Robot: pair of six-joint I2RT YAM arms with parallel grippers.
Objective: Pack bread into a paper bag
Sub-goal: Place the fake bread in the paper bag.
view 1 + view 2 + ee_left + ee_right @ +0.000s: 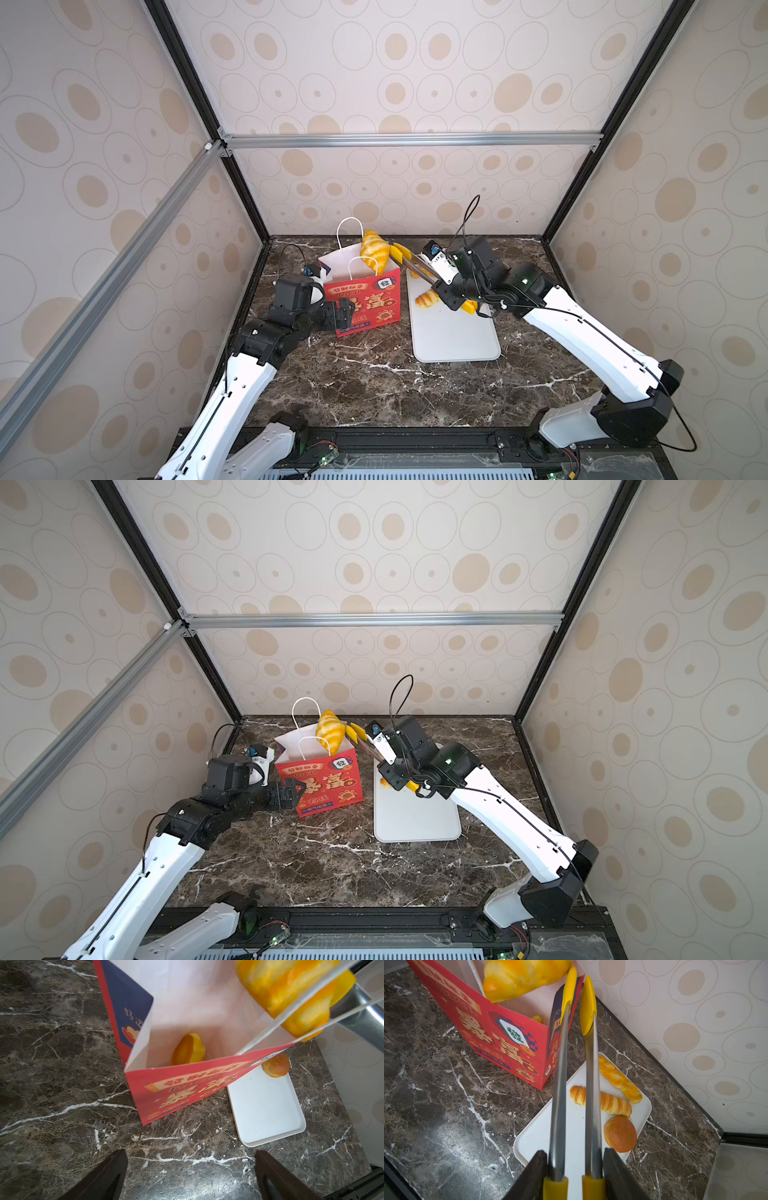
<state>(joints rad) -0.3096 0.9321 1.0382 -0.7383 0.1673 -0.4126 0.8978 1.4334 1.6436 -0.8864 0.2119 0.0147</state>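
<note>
The right gripper is closed on the yellow handles of the metal tongs, whose arms are squeezed close together. The croissant is seen at the open mouth of the paper bag, just beside the tongs' yellow tips; whether it is pinched between them cannot be told. The bag is stood upright near the back edge of the surface, left of the middle, and one bread piece is seen at its bottom. The left gripper is held wide open and empty near the bag's front. On the white tray, just beside the bag, two twisted sticks and a round bun are laid toward the back edge.
</note>
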